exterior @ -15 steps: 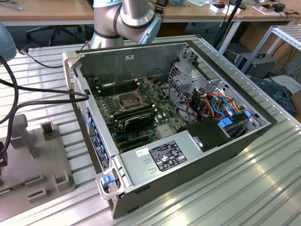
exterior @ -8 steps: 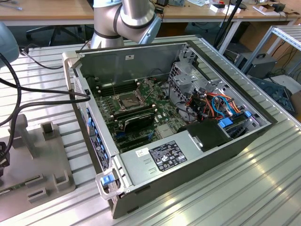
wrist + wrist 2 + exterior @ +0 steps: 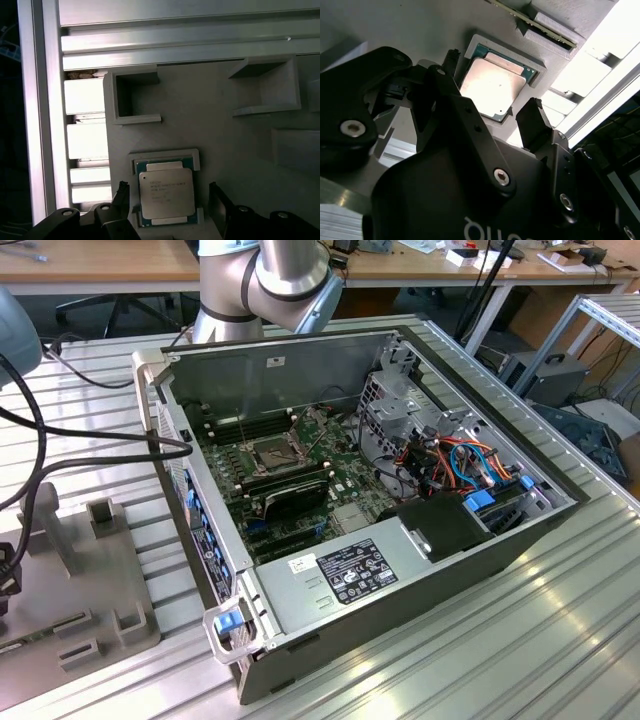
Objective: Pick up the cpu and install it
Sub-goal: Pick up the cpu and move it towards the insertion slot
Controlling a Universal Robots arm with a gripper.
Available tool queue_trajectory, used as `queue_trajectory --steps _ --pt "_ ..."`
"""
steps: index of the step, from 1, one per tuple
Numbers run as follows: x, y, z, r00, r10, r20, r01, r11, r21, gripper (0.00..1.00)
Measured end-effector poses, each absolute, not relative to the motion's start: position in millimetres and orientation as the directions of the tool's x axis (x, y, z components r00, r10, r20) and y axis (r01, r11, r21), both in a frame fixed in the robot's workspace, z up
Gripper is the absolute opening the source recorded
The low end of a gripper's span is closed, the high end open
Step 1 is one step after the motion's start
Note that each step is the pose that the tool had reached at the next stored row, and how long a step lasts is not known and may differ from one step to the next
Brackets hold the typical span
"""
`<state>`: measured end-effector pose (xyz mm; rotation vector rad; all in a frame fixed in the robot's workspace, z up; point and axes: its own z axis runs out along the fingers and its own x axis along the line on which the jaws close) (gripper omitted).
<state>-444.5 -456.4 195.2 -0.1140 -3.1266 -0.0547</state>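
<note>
The cpu [image 3: 166,192] is a flat silver-topped square lying in a shallow pocket of a grey holder [image 3: 210,130]. In both wrist views my gripper [image 3: 168,189] hangs just above it, open. One black fingertip [image 3: 122,189] stands on each side of the chip, and a small gap shows on both sides. In the second wrist view the cpu [image 3: 492,85] lies between the same fingers [image 3: 535,112] of the gripper [image 3: 494,82]. The dark socket [image 3: 275,452] sits on the motherboard inside the open computer case [image 3: 400,570]. The holder [image 3: 80,580] lies at the exterior view's left.
The holder has other raised pockets [image 3: 132,97] and a long thin board [image 3: 530,20] standing in a slot. It rests on a ribbed aluminium table [image 3: 520,640]. Black cables [image 3: 30,440] run across the exterior view's left. The arm's base [image 3: 270,280] stands behind the case.
</note>
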Motion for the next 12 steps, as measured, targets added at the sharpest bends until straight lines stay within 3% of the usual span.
queue_trajectory --steps 12 --pt "-444.5 -452.3 191.8 -0.999 0.038 0.014 0.039 0.999 0.034 0.74"
